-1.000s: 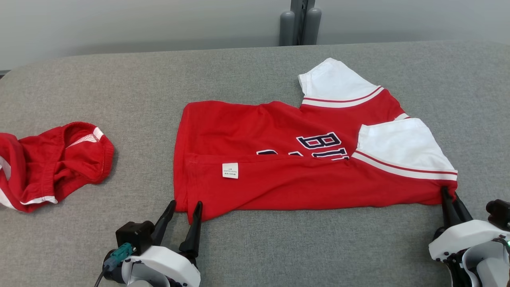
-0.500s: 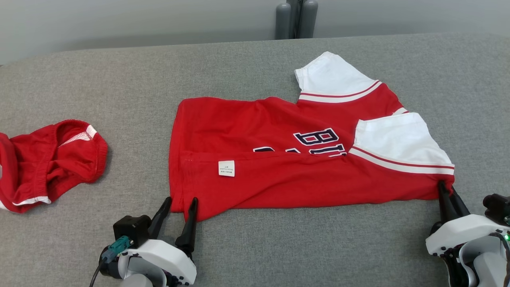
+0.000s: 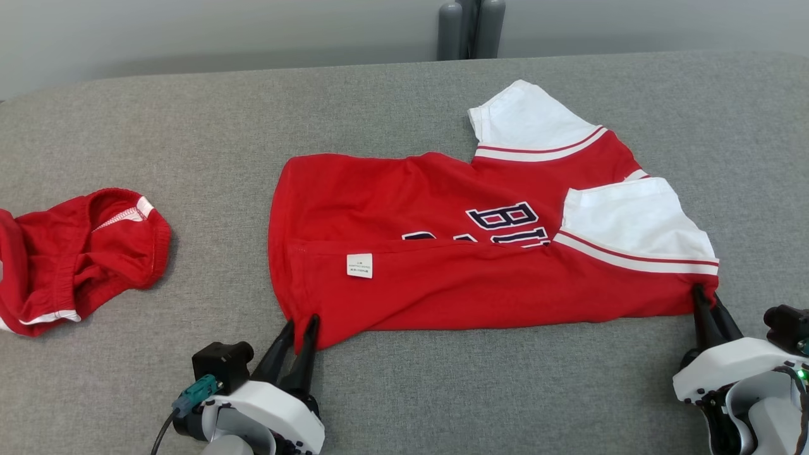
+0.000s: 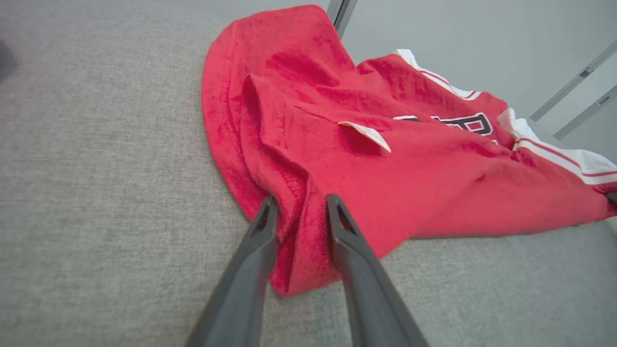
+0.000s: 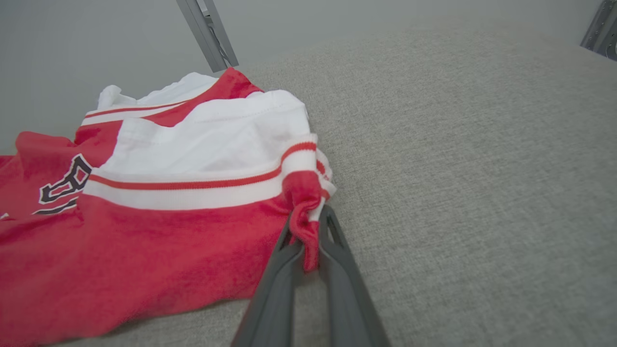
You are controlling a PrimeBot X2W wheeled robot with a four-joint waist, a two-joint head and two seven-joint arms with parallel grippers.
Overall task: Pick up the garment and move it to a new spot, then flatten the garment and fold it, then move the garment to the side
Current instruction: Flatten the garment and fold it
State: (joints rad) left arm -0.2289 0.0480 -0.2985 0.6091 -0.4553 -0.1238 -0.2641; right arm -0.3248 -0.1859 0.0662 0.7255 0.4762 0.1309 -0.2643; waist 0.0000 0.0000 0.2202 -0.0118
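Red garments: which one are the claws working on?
The jersey with white sleeves and lettering: right claw pinches its corner, left claw straddles its hem. The crumpled shorts lie apart on the left.

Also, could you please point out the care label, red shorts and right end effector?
care label (image 3: pixel 359 265): head view, tag's middle.
red shorts (image 3: pixel 95 259): head view, below waistband.
right end effector (image 5: pixel 308 222): right wrist view, between fingertips pinching garment (image 5: pixel 144 250).

Head view: high, facing forward and down over the whole shirt (image 3: pixel 442 278) on the grey top (image 3: pixel 189 126). Left wrist view: low, close on the hem (image 4: pixel 289 270). Right wrist view: low, close on a sleeve (image 5: pixel 207 140). All three share the lettering (image 3: pixel 505 221).
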